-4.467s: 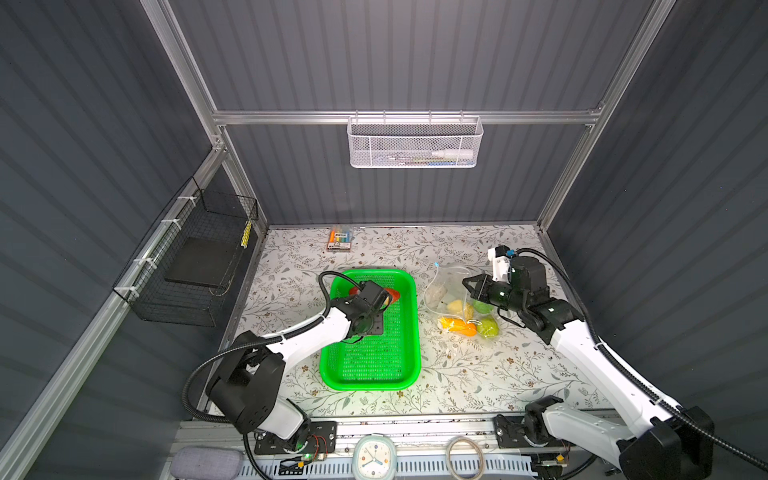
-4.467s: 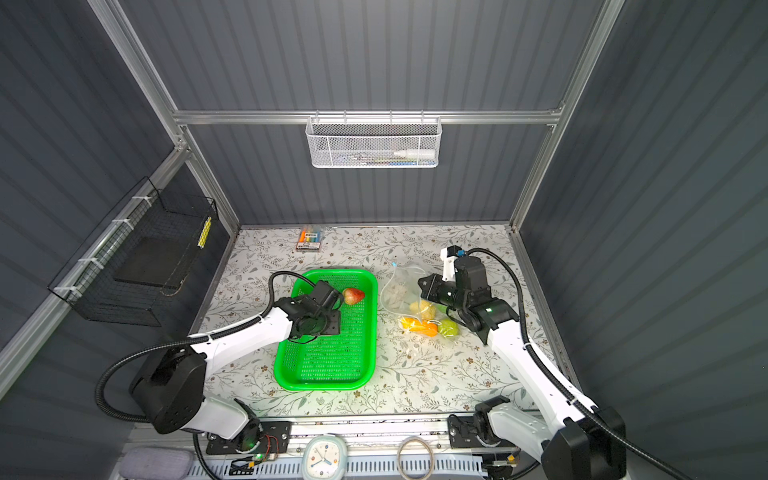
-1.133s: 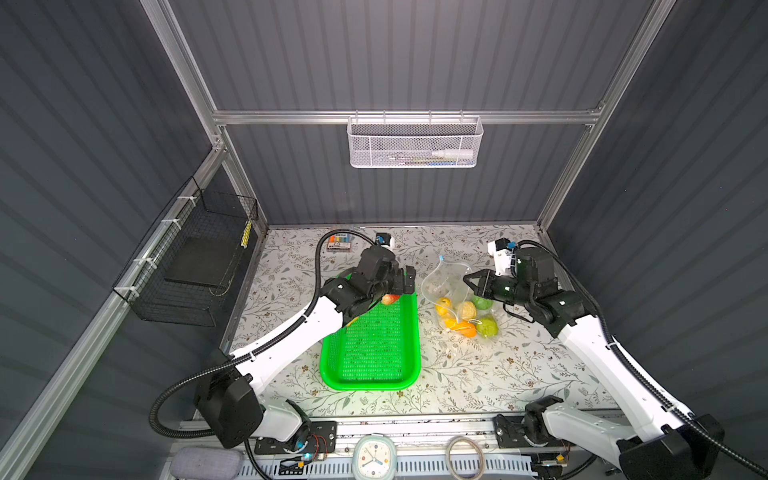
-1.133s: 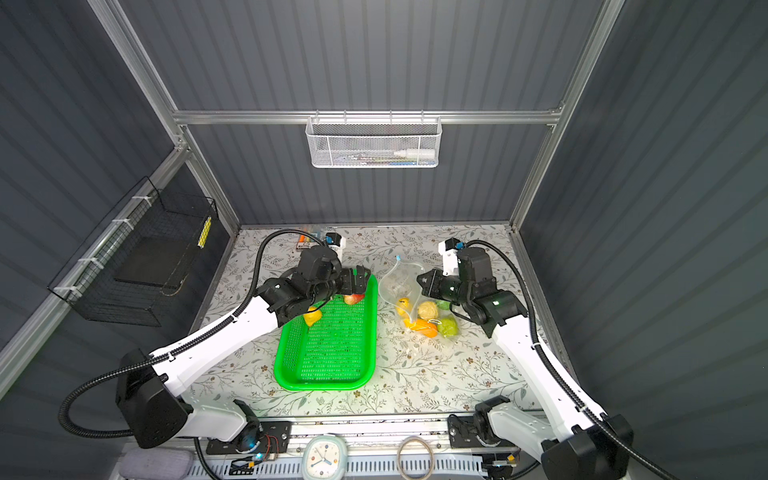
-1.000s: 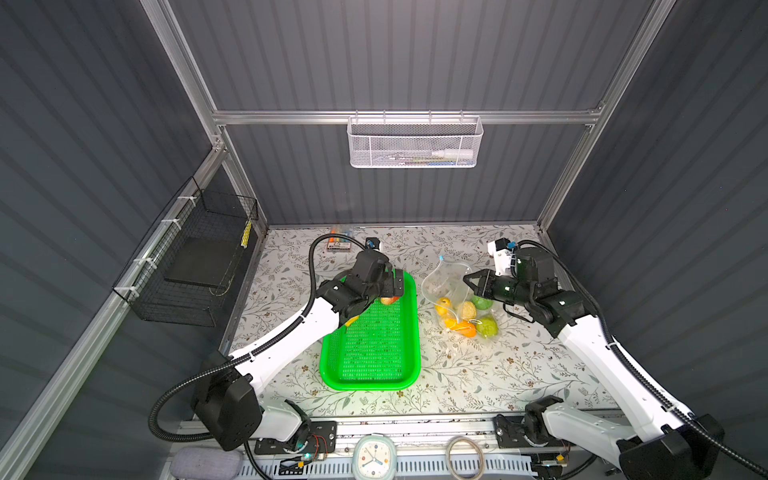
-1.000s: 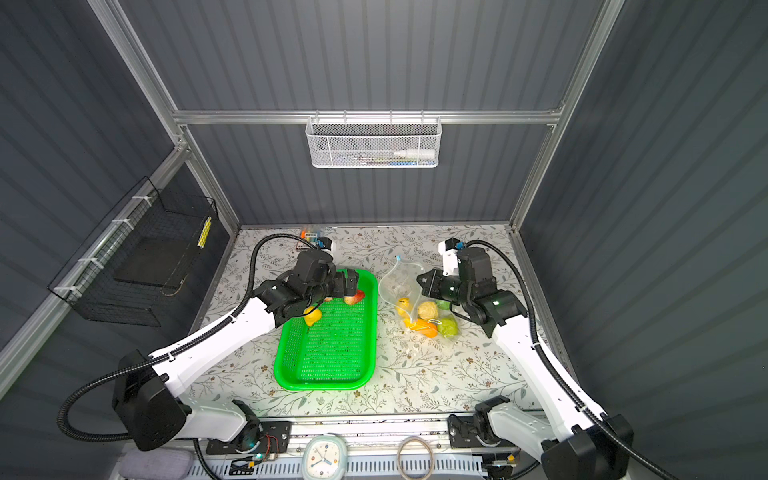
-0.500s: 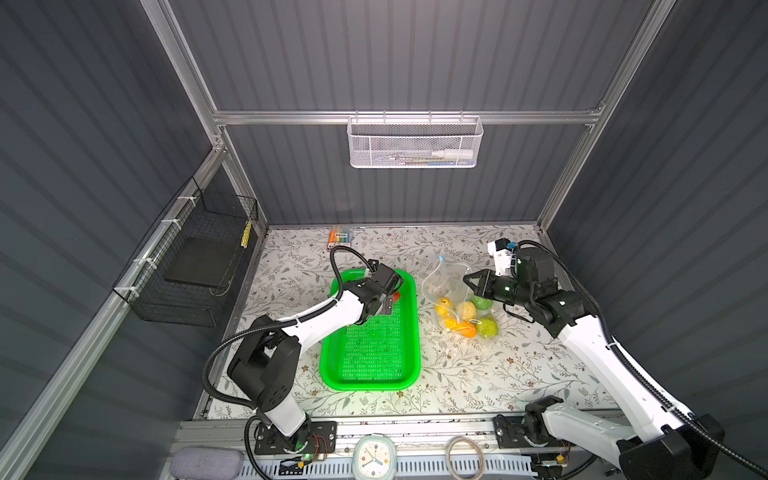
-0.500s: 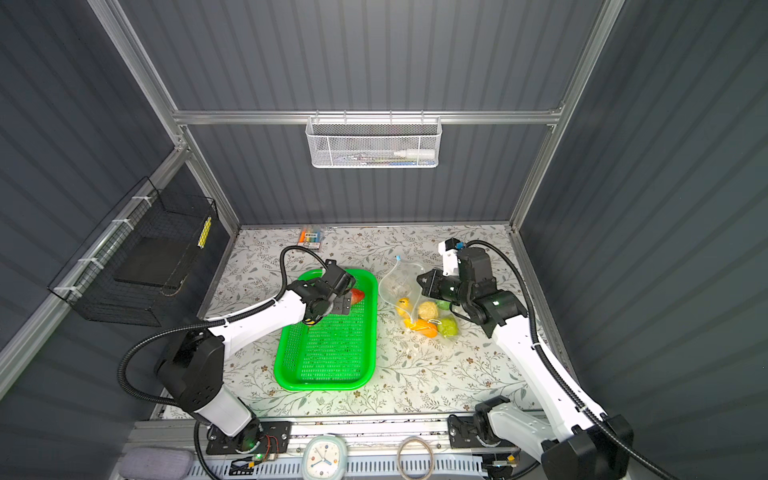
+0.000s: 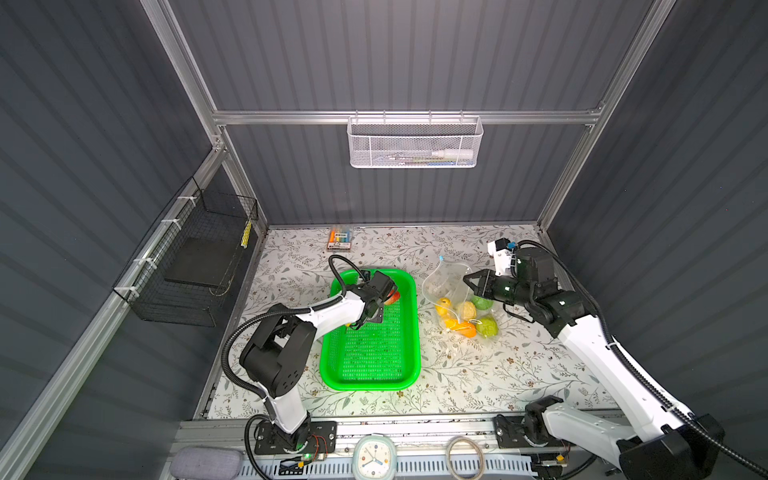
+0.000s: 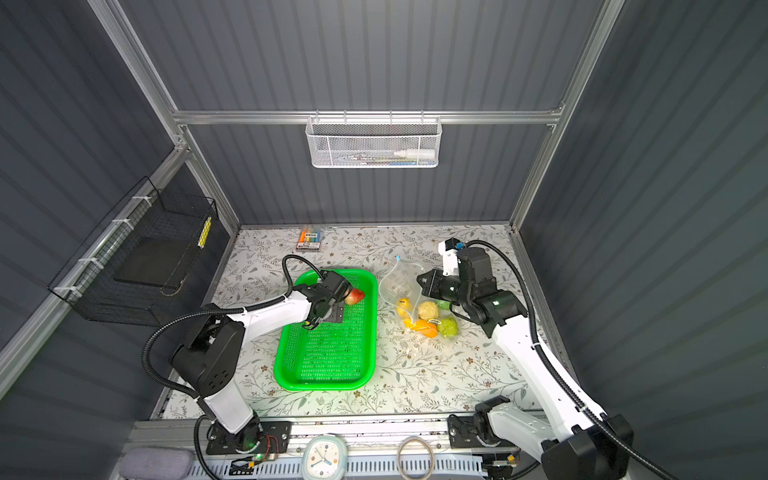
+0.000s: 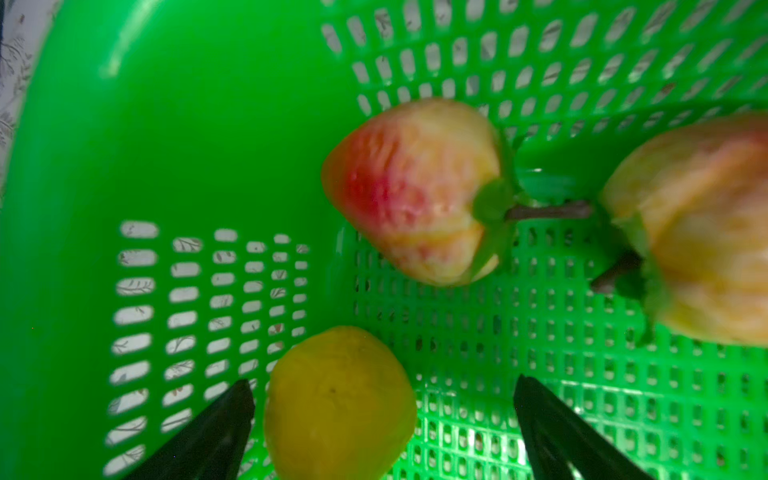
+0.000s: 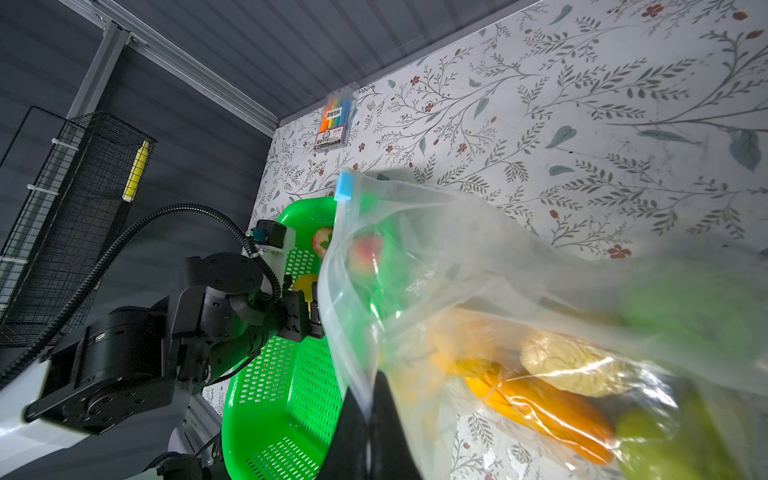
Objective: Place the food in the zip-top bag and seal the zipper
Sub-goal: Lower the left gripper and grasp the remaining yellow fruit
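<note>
My left gripper (image 11: 383, 384) is open, low in the far end of the green tray (image 9: 370, 370). A small yellow fruit (image 11: 338, 399) lies between its fingers, closer to one of them. Two reddish fruits (image 11: 415, 191) (image 11: 698, 232) lie just beyond it. The yellow fruit is almost hidden in both top views; one red fruit (image 10: 355, 296) shows there. My right gripper (image 12: 368, 399) is shut on the mouth edge of the zip-top bag (image 9: 446, 282), holding it up and open. The zipper's light-blue slider (image 12: 345, 187) sits at the mouth's far end. Inside lie a carrot (image 9: 461, 328), yellow pieces (image 9: 444, 302) and green ones (image 9: 487, 327).
A pack of coloured markers (image 9: 340, 240) lies at the back of the floral table. A black wire basket (image 9: 199, 266) hangs on the left wall and a white mesh basket (image 9: 415, 141) on the back wall. A clock (image 9: 374, 457) sits on the front rail.
My left arm has come down from above the tray's far edge into the tray, its open fingers now around the yellow fruit. The right arm and the bag have risen a little.
</note>
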